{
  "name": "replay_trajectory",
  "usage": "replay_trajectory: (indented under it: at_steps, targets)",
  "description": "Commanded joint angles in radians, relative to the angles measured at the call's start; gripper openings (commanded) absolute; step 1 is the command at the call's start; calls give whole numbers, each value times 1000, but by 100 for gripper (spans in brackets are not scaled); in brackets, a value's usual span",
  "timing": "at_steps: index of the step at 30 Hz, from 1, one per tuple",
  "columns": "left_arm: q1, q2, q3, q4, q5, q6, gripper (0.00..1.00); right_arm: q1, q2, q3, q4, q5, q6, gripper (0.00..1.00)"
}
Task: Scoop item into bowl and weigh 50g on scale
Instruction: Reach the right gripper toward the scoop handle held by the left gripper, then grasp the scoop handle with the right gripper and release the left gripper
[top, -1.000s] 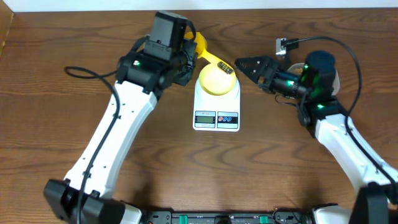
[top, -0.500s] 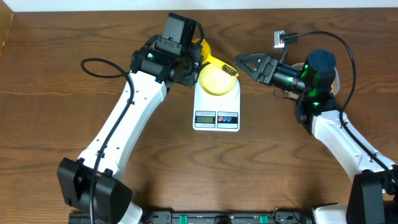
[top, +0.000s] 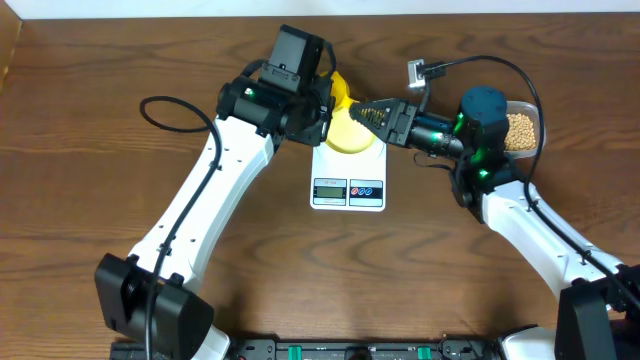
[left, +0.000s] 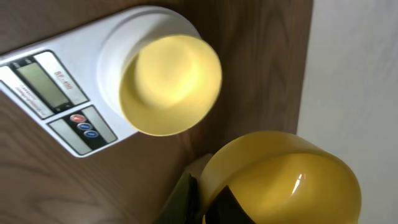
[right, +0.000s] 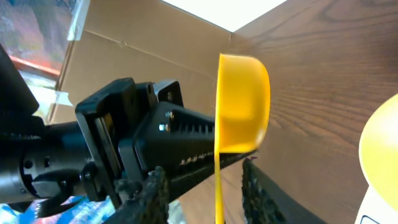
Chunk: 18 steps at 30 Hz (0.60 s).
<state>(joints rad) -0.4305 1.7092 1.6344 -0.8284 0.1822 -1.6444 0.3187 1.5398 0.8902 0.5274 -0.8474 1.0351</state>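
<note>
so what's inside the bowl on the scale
Nothing that shows: in the left wrist view the bowl on the scale is bare inside. Overhead, the right gripper covers part of it.

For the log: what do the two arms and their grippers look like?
Left arm and right arm: white links, black joints with green lights, loose black cables. The left wrist carries a boxy black block; the right has a dark teal cylinder. The right gripper is black with ridged fingers.
</note>
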Motion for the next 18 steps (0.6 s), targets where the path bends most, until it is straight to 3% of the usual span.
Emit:
replay_trajectory:
  at_steps: [1,18]
  targets:
    - [-1,-1,-3,-8,2,33,7,14,-9,12,0,29,-24,33]
    - [-1,-1,-3,-31,13,39,8,63,-8,12,-48,113,-49,26]
